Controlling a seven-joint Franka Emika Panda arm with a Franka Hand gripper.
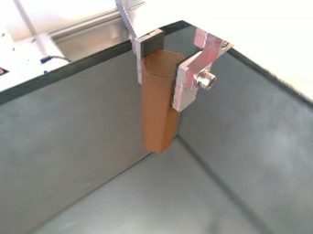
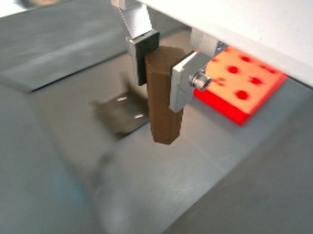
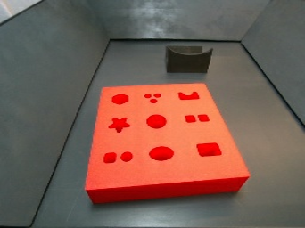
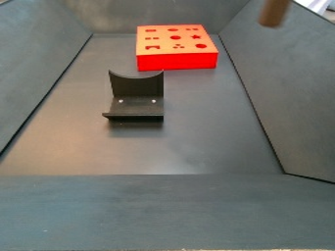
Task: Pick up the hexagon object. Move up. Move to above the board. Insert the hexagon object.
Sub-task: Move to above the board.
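Nearest the wrist cameras: the gripper, jaws closed on the upper end of the hexagon object, silver plates on opposite faces, peg hanging roughly upright and clear of the worktop. High in the air, well above the floor; in a side view only the peg's lower end showing at the top edge, off to the side of the board. Largest thing below: the board, bright red, flat on the worktop, hexagon hole in a corner of its top. Smaller, well apart from it: the fixture, dark and low, no obstacle to a high transfer. Main risks from here, as a judgement: grip only near the top of a long peg (little leverage against tilt), so possible swing or slip during travel; peg's faces possibly rotated against the hole's, hence jamming on the rim; slight lateral offset landing the tip on red surface rather than in the hole.
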